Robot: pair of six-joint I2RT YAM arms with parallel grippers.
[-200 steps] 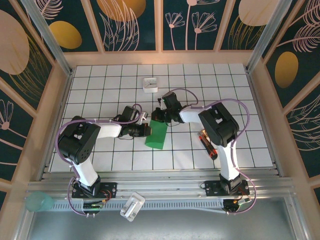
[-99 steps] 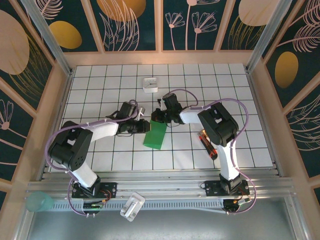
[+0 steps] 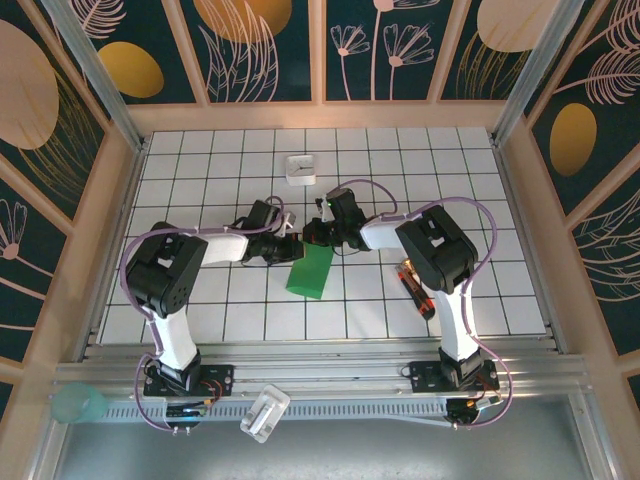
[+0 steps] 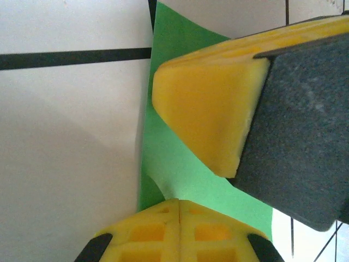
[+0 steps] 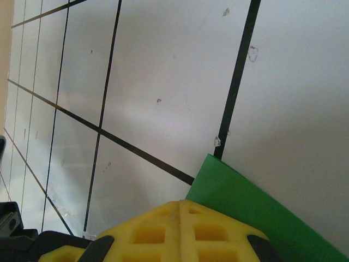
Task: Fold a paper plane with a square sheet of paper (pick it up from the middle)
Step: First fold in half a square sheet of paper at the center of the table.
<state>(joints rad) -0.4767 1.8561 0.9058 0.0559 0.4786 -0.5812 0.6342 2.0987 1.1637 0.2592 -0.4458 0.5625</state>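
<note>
Table (image 3: pixel 480 200): white tiles with black grid lines, seen from above; everything below rests on it.
Left arm (image 3: pixel 215 247): my elbow block sits low on my left. The forearm runs nearly level across the tiles toward the middle, with the wrist at the sheet's far end.
Right arm (image 3: pixel 385 232): my elbow block stands right of centre. The forearm reaches leftward, so this wrist meets the other one over the same far end.
Sheet of paper (image 3: pixel 311 272): bright green, plain, folded into a narrow slanted strip with straight edges. It lies near the table's middle, its long axis running from the two wrists back toward my bases. In the right wrist view one sharp corner shows on a grid line.
Left gripper (image 3: pixel 291 247): my yellow fingertips (image 4: pixel 147 234) meet at a seam with no gap, low over the green surface. Whether paper is pinched between them I cannot tell.
Right gripper (image 3: pixel 315 233): fingertips likewise pressed together, at the sheet's far corner, just beside the left gripper.
Screwdriver (image 3: pixel 415 288): red and black, lying right of the sheet, well apart from it.
White box (image 3: pixel 300 170): small, square, beyond both wrists.
</note>
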